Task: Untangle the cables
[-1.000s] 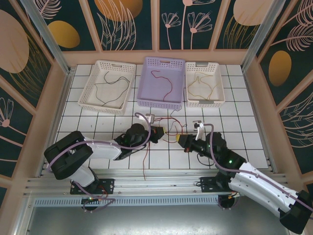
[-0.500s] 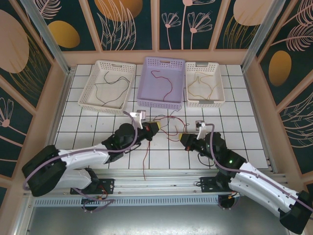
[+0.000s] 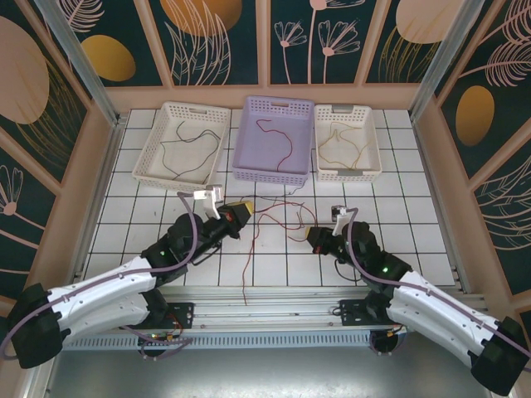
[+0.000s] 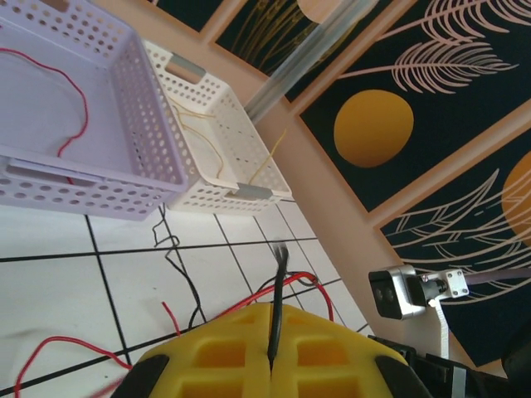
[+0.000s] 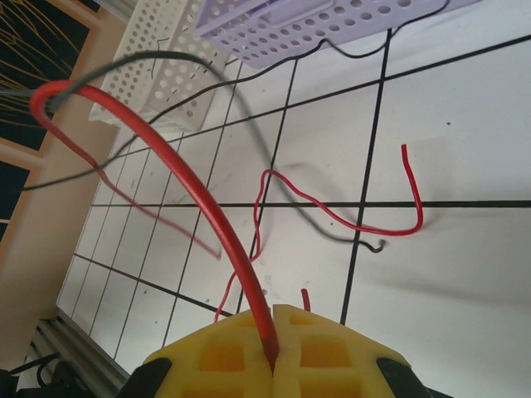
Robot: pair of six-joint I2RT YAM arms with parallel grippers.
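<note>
The left gripper [image 4: 272,358] is clamped on a thin black cable [image 4: 279,290], and the right gripper [image 5: 272,355] on a red cable [image 5: 199,195]. Loose red and black cables [image 3: 282,217] are tangled across the white tiles [image 3: 398,215] between them. Three baskets are lined up beyond: a wide white basket [image 3: 152,143], a lavender basket [image 3: 270,177] and a smaller white basket [image 3: 347,174].

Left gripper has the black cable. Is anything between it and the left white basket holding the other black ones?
Nothing visible does: bare tiles lie between the left gripper and the left white basket. Its black cable looks tangled with the red cable the right gripper holds.
</note>
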